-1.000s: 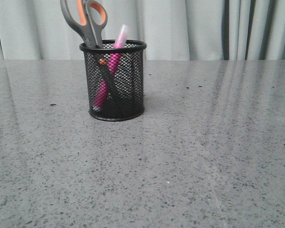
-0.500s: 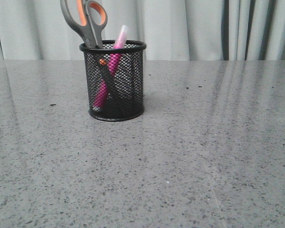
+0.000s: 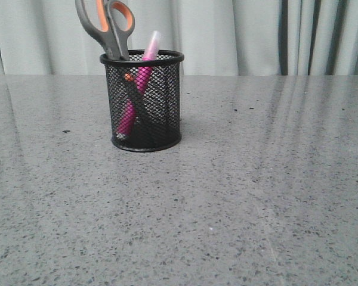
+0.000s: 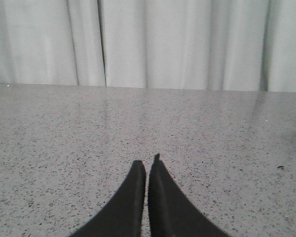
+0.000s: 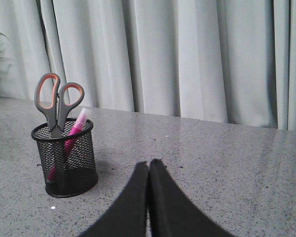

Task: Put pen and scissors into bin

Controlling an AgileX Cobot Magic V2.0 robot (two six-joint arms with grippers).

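Observation:
The black mesh bin [image 3: 144, 101] stands upright on the grey table, left of centre in the front view, and shows as the same bin [image 5: 66, 158] in the right wrist view. The scissors [image 3: 107, 24] stand in it, blades down, grey-and-orange handles above the rim; the scissors [image 5: 56, 101] show there too. The pink pen [image 3: 140, 83] leans inside, its pale tip over the rim, and the pen [image 5: 74, 131] appears likewise. My right gripper [image 5: 149, 163] is shut and empty, well away from the bin. My left gripper [image 4: 147, 162] is shut, empty, over bare table.
Pale curtains hang behind the table's far edge. The speckled grey tabletop [image 3: 256, 179] stretches wide around the bin. A small dark speck [image 3: 66, 131] lies left of the bin.

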